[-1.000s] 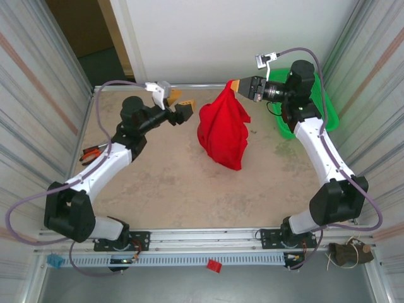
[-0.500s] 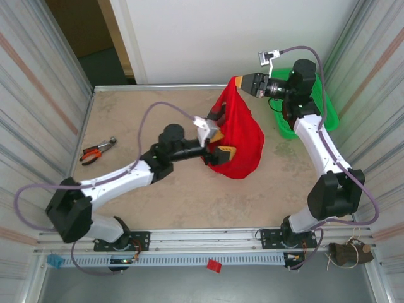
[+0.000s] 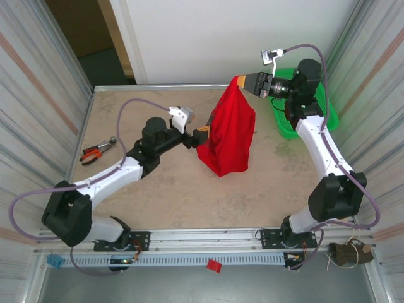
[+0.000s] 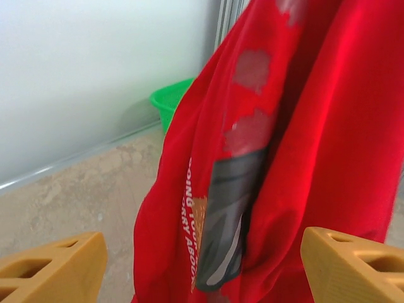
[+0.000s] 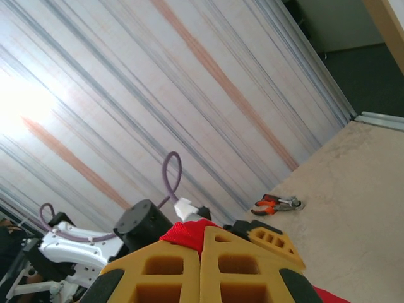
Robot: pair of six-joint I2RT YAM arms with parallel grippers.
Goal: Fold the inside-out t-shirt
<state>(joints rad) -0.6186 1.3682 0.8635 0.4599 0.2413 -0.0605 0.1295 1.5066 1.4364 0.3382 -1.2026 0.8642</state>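
1. Red soft cloth: the shirt (image 3: 228,132) hangs limp and bunched above mid-table from the right gripper (image 3: 242,82), which is clenched on a top edge.
2. Handling: likely light and shapeless; expect sag and swing.
3. Grasp: the left gripper (image 3: 201,134), jaws spread and empty, sits at the shirt's left side. Take a hem, not loose folds.
4. Room: the near table (image 3: 158,196) is open. Basket (image 3: 328,117) right, pliers (image 3: 96,151) left, walls close.

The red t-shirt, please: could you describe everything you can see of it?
The t-shirt is bright red soft cloth, hanging bunched in long folds from one pinched point in the shut right gripper. White lettering and a dark grey patch show among the folds. Its lower tip hangs at or near the table. The open left gripper faces its side; contact is unclear.
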